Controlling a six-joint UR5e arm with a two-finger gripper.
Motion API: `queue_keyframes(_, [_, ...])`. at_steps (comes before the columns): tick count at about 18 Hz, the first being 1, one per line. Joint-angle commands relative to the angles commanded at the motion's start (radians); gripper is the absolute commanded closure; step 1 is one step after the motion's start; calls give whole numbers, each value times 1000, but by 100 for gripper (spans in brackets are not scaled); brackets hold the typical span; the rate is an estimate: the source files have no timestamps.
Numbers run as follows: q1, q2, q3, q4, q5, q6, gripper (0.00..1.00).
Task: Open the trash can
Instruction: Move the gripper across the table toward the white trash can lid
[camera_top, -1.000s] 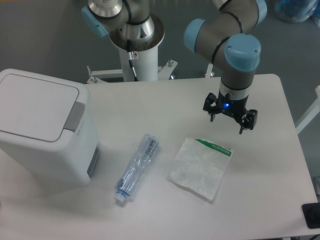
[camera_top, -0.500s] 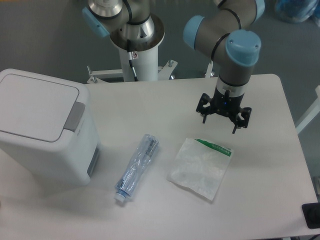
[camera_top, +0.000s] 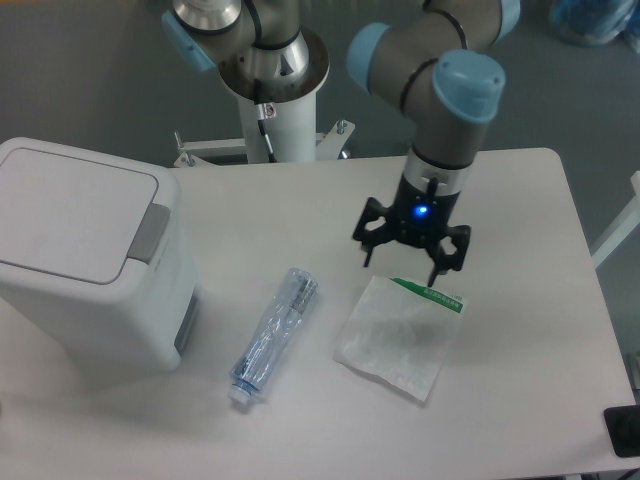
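The trash can sits at the table's left edge, at about 9 o'clock from the table's middle, with its flat lid shut. Its long axis runs roughly from 10 o'clock to 4 o'clock, and the grey button strip lies along the lid's right edge, so the front of the can faces 3 o'clock, toward the bottle. The bottle lies on its side just right of the can and apart from it, cap end toward 7 o'clock. At 3 o'clock from the bottle rests a clear bag with a green strip along its top edge. The gripper hangs over the bag's upper edge, pointing down, its fingers spread wide and holding nothing, a blue light glowing on its body. It is well apart from the can, at about 3 o'clock from it.
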Motion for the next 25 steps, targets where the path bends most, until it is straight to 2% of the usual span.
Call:
queue_keyframes(3, [-68,2,93,-104,-20,-67,0])
queue_keyframes(6, [-86,-9,160,-144,-110,-143,0])
queue_keyframes(9, [-92,-2,146,-149,-130,-187,0])
queue_keyframes(14, [-144,3,146,-166,-141,-270,0])
queue_keyframes(22, [-146,14,143,-171,-198,-324,0])
queue_keyframes(25, [-164,37,140,-215,-206,-327,0])
